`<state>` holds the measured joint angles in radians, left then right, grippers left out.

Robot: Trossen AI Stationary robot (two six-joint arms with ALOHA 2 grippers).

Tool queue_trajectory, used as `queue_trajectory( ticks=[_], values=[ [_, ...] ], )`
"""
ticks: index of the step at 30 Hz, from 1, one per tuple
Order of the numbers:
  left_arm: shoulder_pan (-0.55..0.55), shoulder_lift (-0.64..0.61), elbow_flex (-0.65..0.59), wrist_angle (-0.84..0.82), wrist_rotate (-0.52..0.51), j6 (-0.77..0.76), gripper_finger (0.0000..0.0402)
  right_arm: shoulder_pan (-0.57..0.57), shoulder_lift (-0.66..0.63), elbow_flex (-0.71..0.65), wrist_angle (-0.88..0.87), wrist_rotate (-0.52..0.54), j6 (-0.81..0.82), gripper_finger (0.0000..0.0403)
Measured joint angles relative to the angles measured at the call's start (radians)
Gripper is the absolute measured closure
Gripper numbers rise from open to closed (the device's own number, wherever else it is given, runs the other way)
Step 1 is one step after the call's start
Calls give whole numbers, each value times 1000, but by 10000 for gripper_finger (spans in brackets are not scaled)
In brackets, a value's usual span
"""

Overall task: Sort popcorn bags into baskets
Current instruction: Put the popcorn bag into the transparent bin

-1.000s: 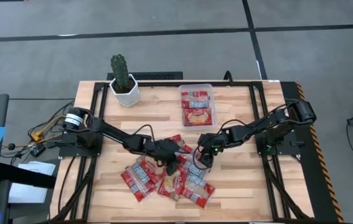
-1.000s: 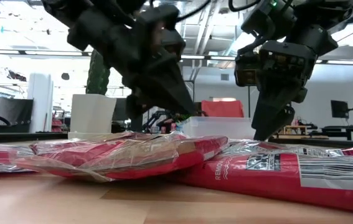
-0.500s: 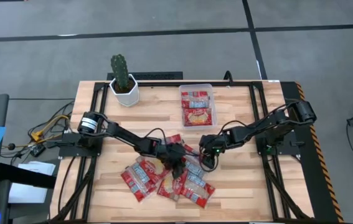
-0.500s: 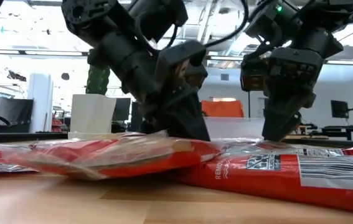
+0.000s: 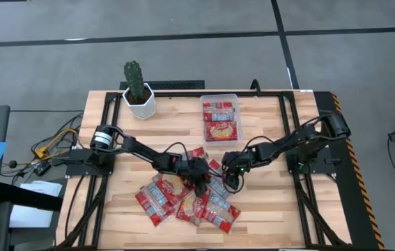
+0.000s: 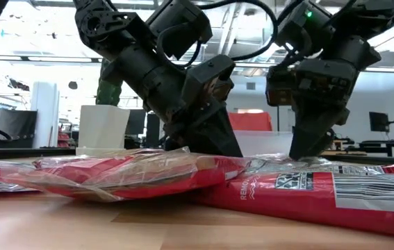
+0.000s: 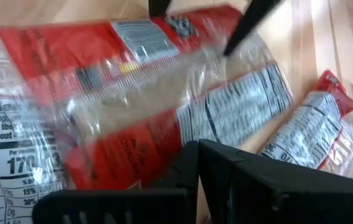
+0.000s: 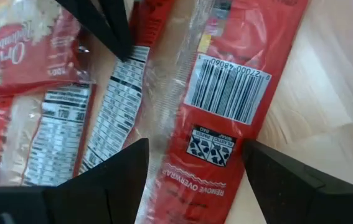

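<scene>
Since a second ago, left tool (image 5: 198, 176) has lowered onto the pile's middle; jaw state cannot be told. Right tool (image 5: 229, 180), fingers spread, straddles a glossy red packet with barcode panel (image 8: 216, 106). Popcorn bags (image 5: 187, 200): flat crinkled red film packets, heaped on the slatted wooden desk (image 5: 267, 216). Farther back, a clear rounded-corner basket (image 5: 236, 100) holds two packets.

- Grey floor (image 5: 183, 17), dark seam lines, well beyond the grippers.
- Wooden table (image 5: 260, 209) beneath them.
- Potted cactus (image 5: 137, 89) at far corner.
- Bright ceiling lights (image 6: 23, 28) behind.
</scene>
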<state>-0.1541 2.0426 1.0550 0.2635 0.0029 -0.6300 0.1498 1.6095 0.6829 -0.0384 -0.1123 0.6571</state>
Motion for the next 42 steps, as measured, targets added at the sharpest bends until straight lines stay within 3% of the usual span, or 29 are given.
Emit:
queue_trajectory(
  ticks=[5,10,21,37,42],
  values=[
    [3,1,-1,-3,8,-6,401,-2,74,5,128,-88,18,117],
    [5,2,-2,-8,11,-17,401,-19,62,4,150,-130,21,117],
    [14,3,-2,-33,7,-3,401,-132,-38,-1,-28,-125,50,117],
    [16,2,-3,-45,-7,31,402,-60,96,9,199,-145,123,119],
    [27,2,-4,-47,-6,41,402,-66,97,11,184,-146,104,153]
  ],
)
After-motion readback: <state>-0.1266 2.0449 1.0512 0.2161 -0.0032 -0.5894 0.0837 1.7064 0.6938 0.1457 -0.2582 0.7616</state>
